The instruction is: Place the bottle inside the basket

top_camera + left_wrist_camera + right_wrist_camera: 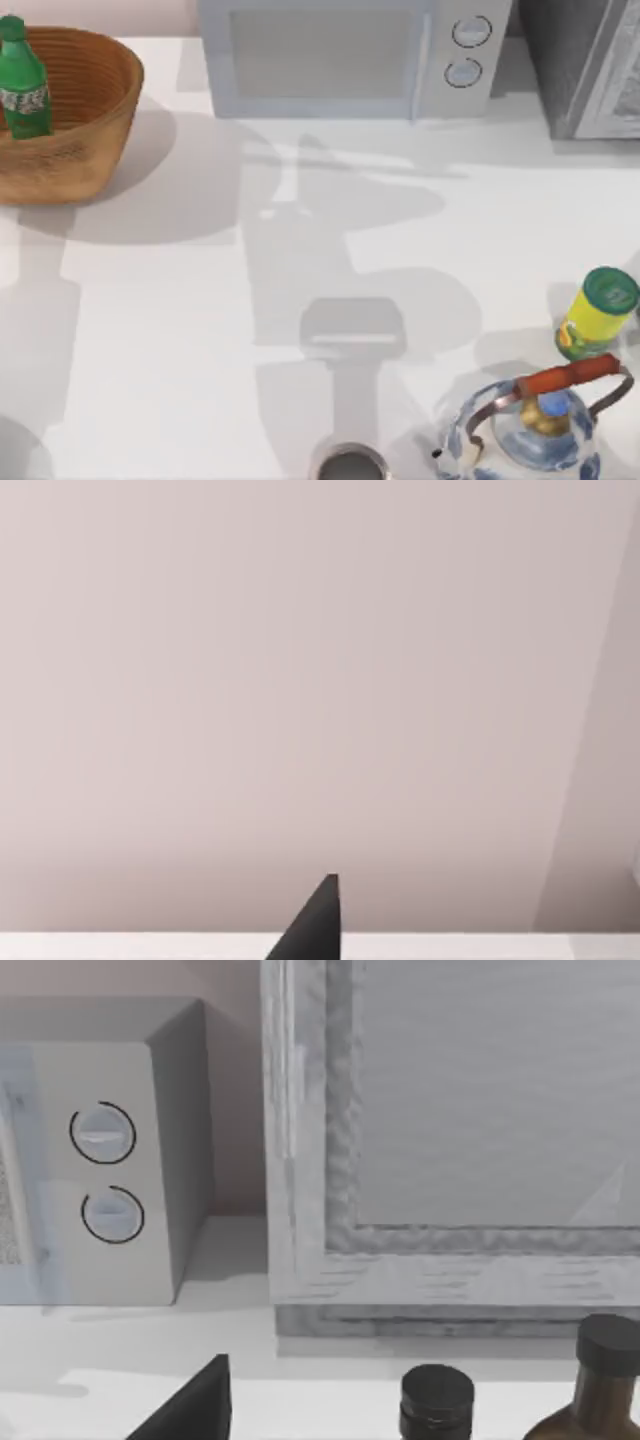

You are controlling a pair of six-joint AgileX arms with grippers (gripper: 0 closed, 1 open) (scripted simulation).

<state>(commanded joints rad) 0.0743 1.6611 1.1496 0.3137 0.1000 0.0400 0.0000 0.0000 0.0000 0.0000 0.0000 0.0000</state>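
Note:
The green bottle (pixel 22 85) stands upright inside the tan wicker basket (pixel 105 130) at the table's far left corner. Its cap and label rise above the basket's rim, and nothing holds it. A dark part of my left gripper (pixel 315 925) shows at the edge of the left wrist view, in front of a plain wall. A dark part of my right gripper (pixel 195 1405) shows in the right wrist view, facing the back of the table.
A microwave (pixel 340 55) and a grey cabinet (pixel 590 60) line the back edge. A yellow container with a green lid (pixel 597 315) and a blue-white kettle (pixel 535 430) stand at the front right. Two dark bottles (pixel 437 1400) sit before the cabinet.

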